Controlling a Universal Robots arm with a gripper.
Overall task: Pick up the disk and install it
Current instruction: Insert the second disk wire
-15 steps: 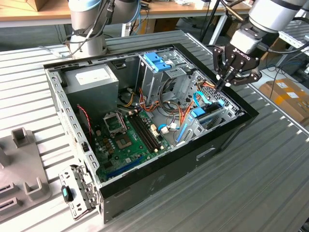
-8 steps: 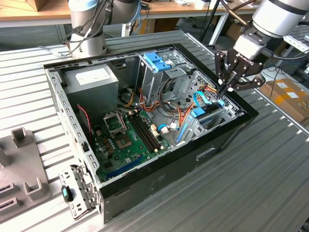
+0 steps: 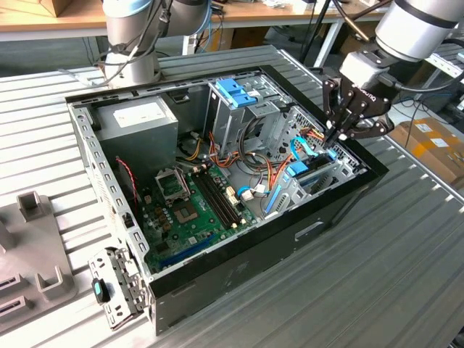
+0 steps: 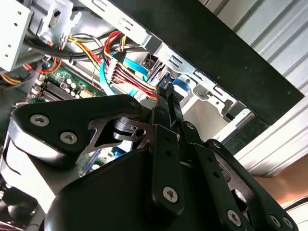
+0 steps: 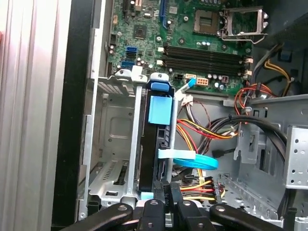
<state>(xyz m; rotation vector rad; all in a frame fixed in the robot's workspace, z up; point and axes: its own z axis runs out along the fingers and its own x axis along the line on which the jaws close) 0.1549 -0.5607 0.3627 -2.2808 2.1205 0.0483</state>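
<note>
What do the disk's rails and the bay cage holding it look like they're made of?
The disk has rails that look like light-blue moulded plastic: uniform matte colour, rounded tab. The drive cage looks like bare stamped sheet metal: dull silver-grey, punched slots, folded edges. The gripper sits at the disk's end.

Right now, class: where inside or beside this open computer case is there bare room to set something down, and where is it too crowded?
Free: ribbed tabletop at the exterior view's right of the case. Crowded: the drive cage corner, where the gripper hangs beside the disk among cables.
</note>
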